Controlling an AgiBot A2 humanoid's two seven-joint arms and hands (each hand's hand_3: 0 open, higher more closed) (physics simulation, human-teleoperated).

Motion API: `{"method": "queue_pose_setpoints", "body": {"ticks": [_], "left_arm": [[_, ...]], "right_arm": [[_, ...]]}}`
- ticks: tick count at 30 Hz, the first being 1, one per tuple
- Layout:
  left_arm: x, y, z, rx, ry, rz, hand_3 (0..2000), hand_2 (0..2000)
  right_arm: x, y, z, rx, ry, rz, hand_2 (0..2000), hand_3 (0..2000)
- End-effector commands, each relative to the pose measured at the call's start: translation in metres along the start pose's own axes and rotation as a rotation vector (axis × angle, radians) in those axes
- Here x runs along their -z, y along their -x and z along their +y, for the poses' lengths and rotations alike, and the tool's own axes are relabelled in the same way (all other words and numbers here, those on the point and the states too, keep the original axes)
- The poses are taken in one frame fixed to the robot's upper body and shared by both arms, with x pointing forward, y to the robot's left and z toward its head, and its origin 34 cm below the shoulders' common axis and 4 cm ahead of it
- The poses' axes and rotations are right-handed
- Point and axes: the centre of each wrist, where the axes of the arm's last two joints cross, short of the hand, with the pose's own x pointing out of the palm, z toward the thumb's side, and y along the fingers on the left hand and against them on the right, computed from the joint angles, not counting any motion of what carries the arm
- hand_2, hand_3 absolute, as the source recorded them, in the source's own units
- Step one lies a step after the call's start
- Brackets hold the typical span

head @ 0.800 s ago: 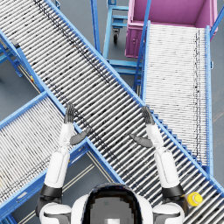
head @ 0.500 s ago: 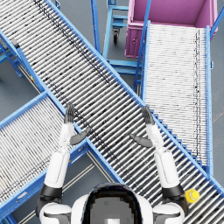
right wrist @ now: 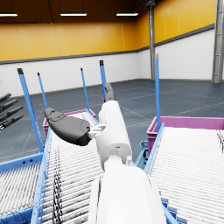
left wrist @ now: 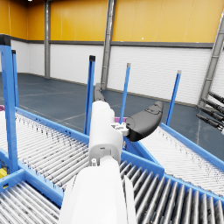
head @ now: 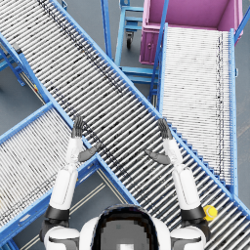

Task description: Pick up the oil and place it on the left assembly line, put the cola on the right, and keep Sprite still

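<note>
Both arms are raised over centre roller conveyor (head: pixel 117 112), forearms approx. parallel. L hand (head: pixel 78 142) and R hand (head: pixel 167 145) are held flat and wide, fingers straight, thumbs splayed inward; nothing is gripped. In wrist views the fingers are mostly hidden behind the forearms. A yellow round item (head: pixel 210 212) is seen on the rollers beside R upper arm. It is too small to ID; can't be told if it is the oil.

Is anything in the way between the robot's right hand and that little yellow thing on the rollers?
Nothing visible stands between them. The right hand is open above the middle conveyor; the yellow thing lies on that conveyor further back toward the robot, close beside the same arm.
</note>
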Motion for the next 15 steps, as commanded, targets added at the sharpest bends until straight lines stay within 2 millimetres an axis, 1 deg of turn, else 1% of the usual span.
{"method": "queue_pose_setpoints", "body": {"ticks": [1, 15], "left_arm": [[0.0000, 0.0000, 0.0000, 0.000, 0.000, 0.000, 0, 0], [0.0000, 0.0000, 0.0000, 0.000, 0.000, 0.000, 0, 0]], "right_arm": [[0.0000, 0.0000, 0.0000, 0.000, 0.000, 0.000, 0, 0], [0.0000, 0.0000, 0.0000, 0.000, 0.000, 0.000, 0, 0]]}}
